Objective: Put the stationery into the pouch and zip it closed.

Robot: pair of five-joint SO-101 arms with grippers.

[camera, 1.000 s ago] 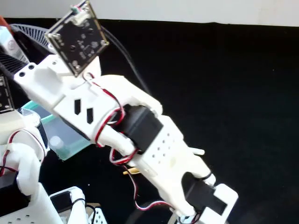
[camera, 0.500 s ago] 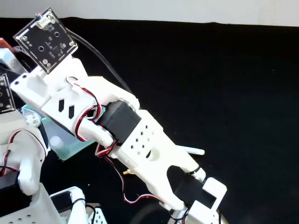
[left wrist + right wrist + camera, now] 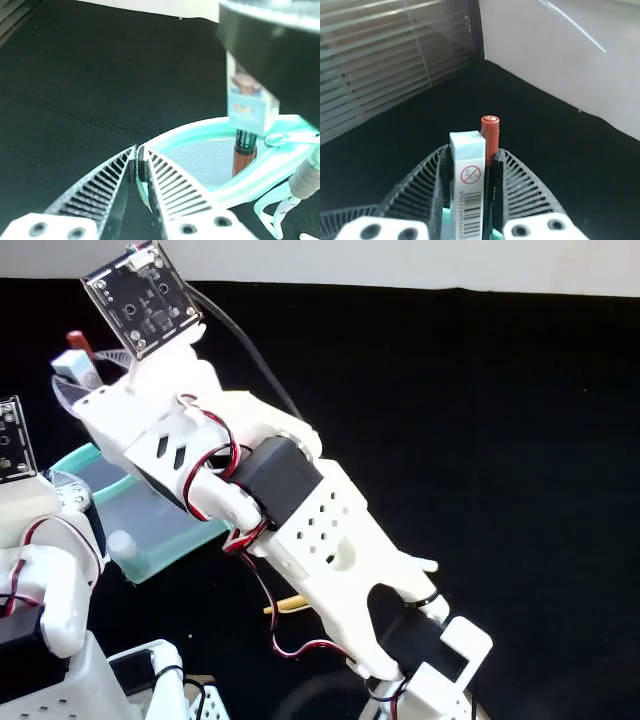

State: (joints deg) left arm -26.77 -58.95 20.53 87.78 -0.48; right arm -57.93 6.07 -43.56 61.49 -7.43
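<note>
The right fingers (image 3: 520, 195) clamp a box (image 3: 467, 200) and red pen (image 3: 490, 132) upright over the open pouch (image 3: 200, 150). The left fingers (image 3: 170, 185) pinch the pouch's rim.

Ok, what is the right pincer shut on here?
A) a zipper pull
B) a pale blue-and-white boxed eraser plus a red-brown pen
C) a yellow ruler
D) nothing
B: in the right wrist view the right pincer grips the pale blue-and-white boxed eraser and the red-brown pen side by side, above the teal mesh pouch.
</note>
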